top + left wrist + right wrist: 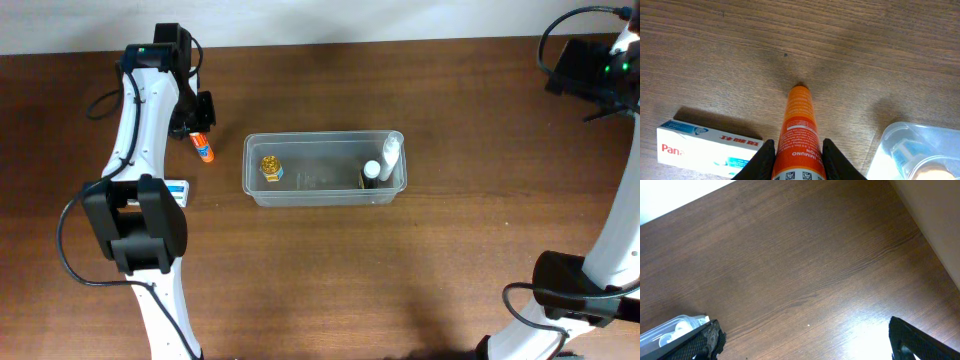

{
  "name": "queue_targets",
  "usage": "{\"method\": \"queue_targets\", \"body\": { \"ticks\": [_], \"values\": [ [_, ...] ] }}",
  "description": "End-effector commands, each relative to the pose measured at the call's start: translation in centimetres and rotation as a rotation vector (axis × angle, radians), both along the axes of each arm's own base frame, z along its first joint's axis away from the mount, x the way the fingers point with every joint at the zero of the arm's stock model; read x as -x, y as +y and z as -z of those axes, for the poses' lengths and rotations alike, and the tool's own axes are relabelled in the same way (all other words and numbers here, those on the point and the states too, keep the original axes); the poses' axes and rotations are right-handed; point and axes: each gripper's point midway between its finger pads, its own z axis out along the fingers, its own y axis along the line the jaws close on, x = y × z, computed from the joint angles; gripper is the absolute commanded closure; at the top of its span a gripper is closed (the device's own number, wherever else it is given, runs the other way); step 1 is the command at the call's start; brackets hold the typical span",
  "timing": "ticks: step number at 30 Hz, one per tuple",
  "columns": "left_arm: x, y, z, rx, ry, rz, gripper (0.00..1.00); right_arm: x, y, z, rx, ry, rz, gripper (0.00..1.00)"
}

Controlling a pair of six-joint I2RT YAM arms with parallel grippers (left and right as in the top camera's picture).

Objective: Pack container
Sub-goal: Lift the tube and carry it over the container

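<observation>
The container is a clear plastic tub. It sits on the brown wooden table, a little left of the middle of the overhead view, with its long side going left to right. Inside it, at the left end, is a small jar with a gold top. At the right end are a white bottle and, just beside it, a dark bottle with a white cap. The middle of the tub is bare. The left gripper is in the upper left of the overhead view, near the left end of the tub but not touching it. In the left wrist view its two black fingers press on both sides of an orange tube, so the left gripper is clamped on the tube. The tube points away from the camera, and I cannot tell if its tip touches the wood. A white box lies on the table at the lower left of that view, and a corner of the tub shows at the lower right. The right gripper has its two black fingers far apart, at the lower corners of the right wrist view, with only bare table between them. One end of the tub peeks in at the lower left there.
</observation>
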Motion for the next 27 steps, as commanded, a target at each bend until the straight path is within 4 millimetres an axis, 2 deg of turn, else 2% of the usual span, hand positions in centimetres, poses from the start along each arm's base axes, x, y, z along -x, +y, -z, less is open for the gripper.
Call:
{"method": "queue_targets", "body": {
  "ticks": [1,7,10,14,18,22,27],
  "values": [
    [0.0,-0.1,-0.1,0.009,0.002,0.006,0.74,0.6,-0.2,-1.0,0.019,-0.022,0.004,0.02],
    [0.1,0.0,-0.9,0.003,0.002,0.006,0.73,0.6,-0.1,-1.0,0.019,-0.022,0.002,0.01],
    [0.0,0.0,-2.5,0.003,-0.017,0.005,0.73,0.6,-0.1,-1.0,0.019,-0.022,0.003,0.02],
    [-0.1,-0.5,-5.8,0.017,-0.058,0.012,0.74,0.6,-0.1,-1.0,0.019,-0.022,0.003,0.02],
    [0.3,-1.9,-9.1,0.074,-0.100,0.032,0.73,0.6,-0.1,-1.0,0.019,-0.022,0.003,0.02],
    [1.1,-3.3,-11.4,0.083,-0.124,0.063,0.73,0.6,-0.1,-1.0,0.019,-0.022,0.003,0.02],
    [1.7,-6.8,-13.4,0.101,-0.167,0.163,0.74,0.6,-0.1,-1.0,0.019,-0.022,0.003,0.02]
  ]
}}
